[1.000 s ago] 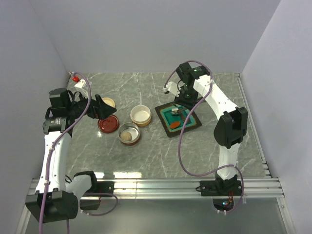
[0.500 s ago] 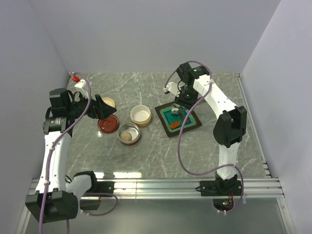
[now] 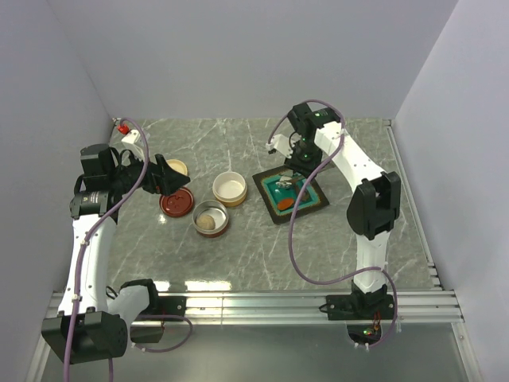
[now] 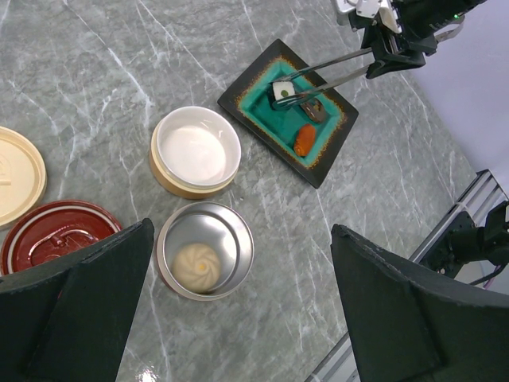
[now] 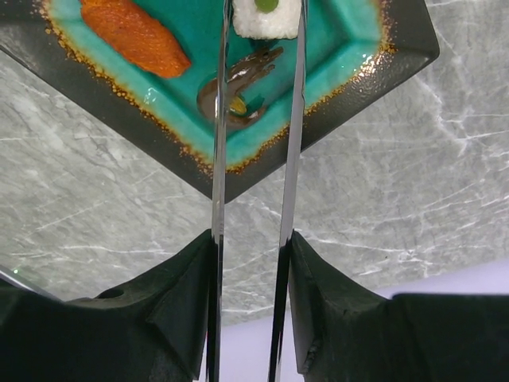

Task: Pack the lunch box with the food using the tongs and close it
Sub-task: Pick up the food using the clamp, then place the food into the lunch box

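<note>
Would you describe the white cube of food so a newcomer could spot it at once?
On the marble table, find the square teal tray. On it, between the tips of the tongs, sits the white cube; unlike the orange-red oblong and dark brown lump beside it, it is pale, blocky and green-spotted on top.

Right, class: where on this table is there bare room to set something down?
Bare marble: between the tray and the right rail, and between the steel bowl and the near rail. Crowded: bowls and lids left of the tray.
</note>
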Motion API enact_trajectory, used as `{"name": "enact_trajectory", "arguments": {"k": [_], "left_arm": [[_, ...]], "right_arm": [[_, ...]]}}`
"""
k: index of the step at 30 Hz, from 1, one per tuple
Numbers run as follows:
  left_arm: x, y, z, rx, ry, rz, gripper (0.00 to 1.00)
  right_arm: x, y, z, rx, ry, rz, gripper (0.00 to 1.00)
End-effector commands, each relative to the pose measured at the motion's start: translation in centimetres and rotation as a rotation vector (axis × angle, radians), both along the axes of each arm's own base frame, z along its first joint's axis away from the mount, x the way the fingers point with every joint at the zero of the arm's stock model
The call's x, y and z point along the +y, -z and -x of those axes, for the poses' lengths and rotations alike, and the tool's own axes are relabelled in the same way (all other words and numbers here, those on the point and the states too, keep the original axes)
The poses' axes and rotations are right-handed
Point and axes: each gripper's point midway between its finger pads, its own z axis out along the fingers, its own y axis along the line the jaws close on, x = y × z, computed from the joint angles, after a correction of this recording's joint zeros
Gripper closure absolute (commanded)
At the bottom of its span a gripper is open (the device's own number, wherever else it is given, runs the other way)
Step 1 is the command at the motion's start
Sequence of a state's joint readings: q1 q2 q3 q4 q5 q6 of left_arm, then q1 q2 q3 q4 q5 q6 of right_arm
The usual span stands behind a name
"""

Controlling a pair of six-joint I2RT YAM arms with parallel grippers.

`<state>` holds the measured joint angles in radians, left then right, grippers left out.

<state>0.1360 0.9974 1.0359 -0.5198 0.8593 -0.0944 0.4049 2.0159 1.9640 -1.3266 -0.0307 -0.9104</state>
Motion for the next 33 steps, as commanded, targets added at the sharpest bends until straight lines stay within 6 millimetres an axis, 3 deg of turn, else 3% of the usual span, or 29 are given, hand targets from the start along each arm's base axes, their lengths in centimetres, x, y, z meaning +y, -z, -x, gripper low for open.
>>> {"name": "enact_trajectory", "arguments": {"k": [1,6,10,14,18,27,33], "left_arm": [[-0.1,-0.9,-0.1,-0.040,0.011,0.009,0.01],[-0.2,-1.2,0.0,-0.042,0.016,0.013,0.01],[-0.3,-1.2,0.1,-0.044,0.018,0.013,0.01],[-0.4,-1.5,0.1,-0.043,0.024,0.028,0.01],[-0.6,-2.0,0.0,-0.043,0.031,0.039,0.01],[-0.5,-1.9,0.4,-0.042,0.024,0.033,0.01],[-0.5,-1.9,0.4,-0.043,0.026,0.039,0.01]], "right_arm": [[-0.6,-2.3,2.1,0.042,-0.110,-0.016,0.66],[1.1,-4.6,3.2,0.014,-0.070,-0.138,0.67],[3.9,-7.4,5.0,-0.010,-0.092,-0.274,0.67],[7.5,-8.7,7.9,0.008,-0.196,-0.352,0.67],[10.3,-8.6,9.9,0.019,-0.318,-0.379,0.67],[16.5,-8.5,10.9,0.053,-0.388,-0.456,0.67],[18.2,-7.1,11.3,0.054,-0.403,-0.447,0.66]]}}
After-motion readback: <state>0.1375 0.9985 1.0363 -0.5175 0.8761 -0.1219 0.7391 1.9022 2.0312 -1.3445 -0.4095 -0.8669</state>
